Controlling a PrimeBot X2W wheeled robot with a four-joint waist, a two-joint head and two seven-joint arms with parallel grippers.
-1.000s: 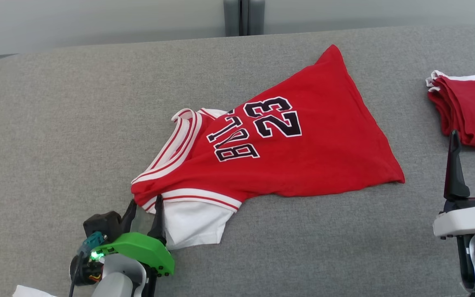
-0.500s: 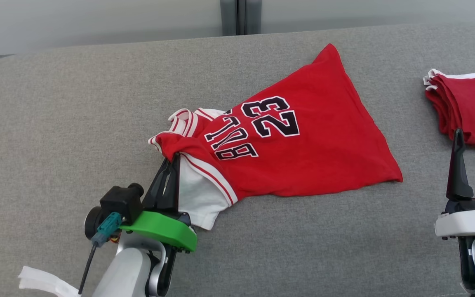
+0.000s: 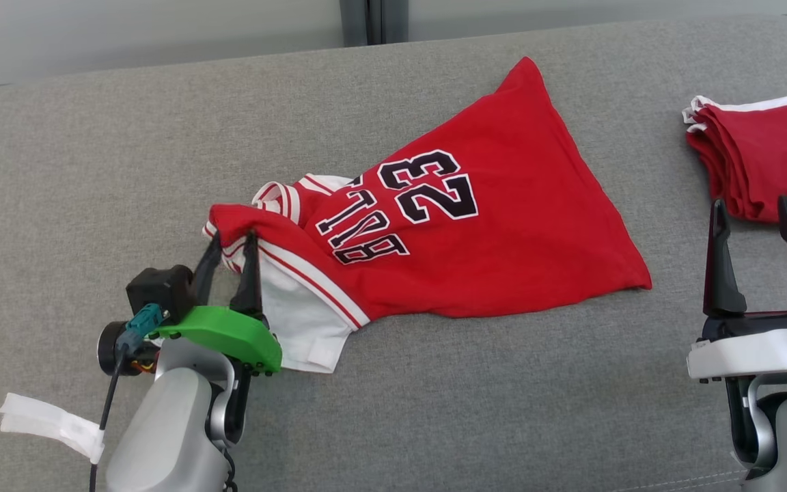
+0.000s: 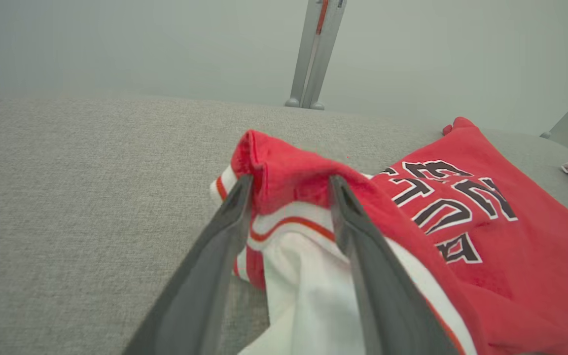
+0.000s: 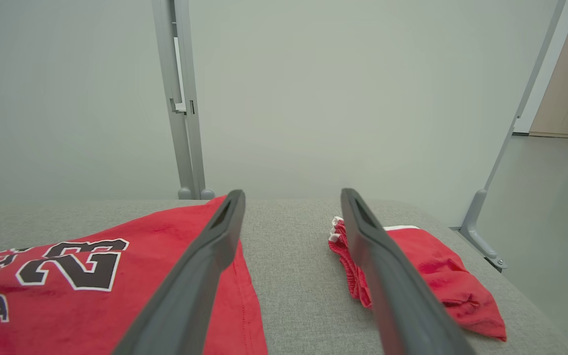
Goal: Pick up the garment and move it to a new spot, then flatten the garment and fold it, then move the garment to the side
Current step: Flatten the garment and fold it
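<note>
Below pale wall (image 3: 161, 31), grey upholstery (image 3: 93, 150) bears garment (image 3: 523, 205).

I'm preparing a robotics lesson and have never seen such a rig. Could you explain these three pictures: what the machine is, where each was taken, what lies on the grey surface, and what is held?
This is a wheeled robot with two arms, each ending in two long dark jaws. The overhead picture comes from a camera on its head, looking down; the other two come from wrist cameras, each looking along that arm's jaws. On the grey padded surface lies a red jersey numbered 23, rumpled at its white sleeve, and farther right a folded red garment. The left jaws stand apart around a raised fold at the jersey's shoulder, not pinching it. The right jaws stand wide open, holding nothing.
</note>
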